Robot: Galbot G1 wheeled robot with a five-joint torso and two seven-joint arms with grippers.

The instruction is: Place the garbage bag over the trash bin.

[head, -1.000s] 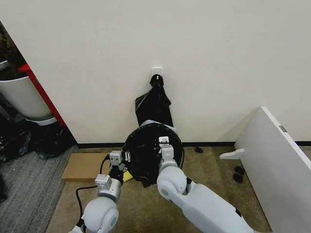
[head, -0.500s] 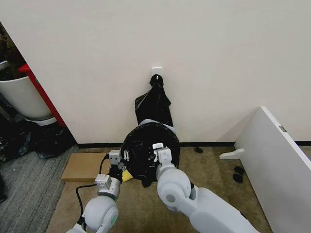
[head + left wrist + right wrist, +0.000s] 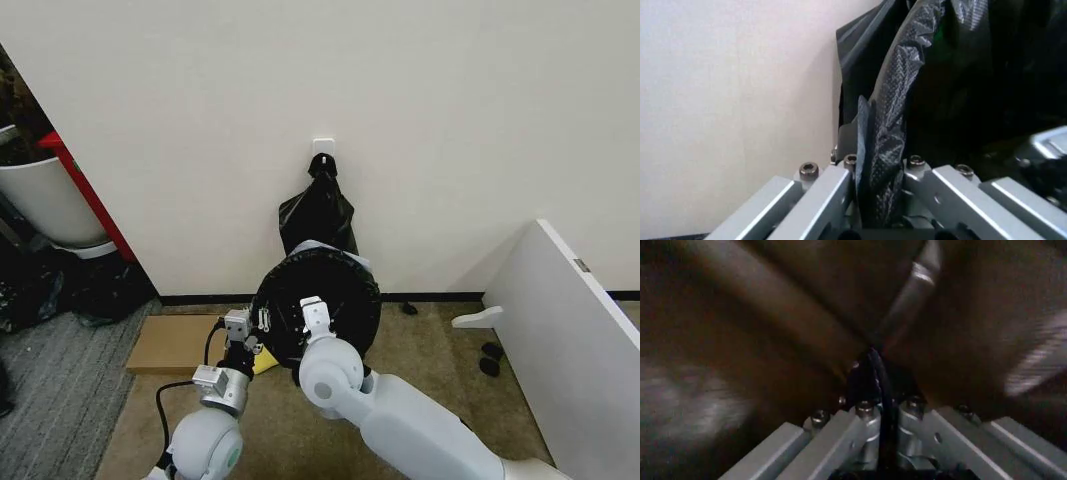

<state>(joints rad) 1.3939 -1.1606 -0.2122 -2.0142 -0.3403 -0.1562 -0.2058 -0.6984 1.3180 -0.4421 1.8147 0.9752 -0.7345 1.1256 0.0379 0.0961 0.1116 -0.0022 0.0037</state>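
The garbage bag is stretched over the trash bin, clenched by left gripper and right gripper; next, the film should be pulled down around the rim.

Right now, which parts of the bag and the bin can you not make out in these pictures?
- Trash bin: head view; the garbage bag covers its mouth and wall, leaving a pale sliver at the back.
- Bag's interior: right wrist view; dark and blurred past the right gripper.
- Left gripper: left wrist view; the bag fold it pinches hides the fingertips.
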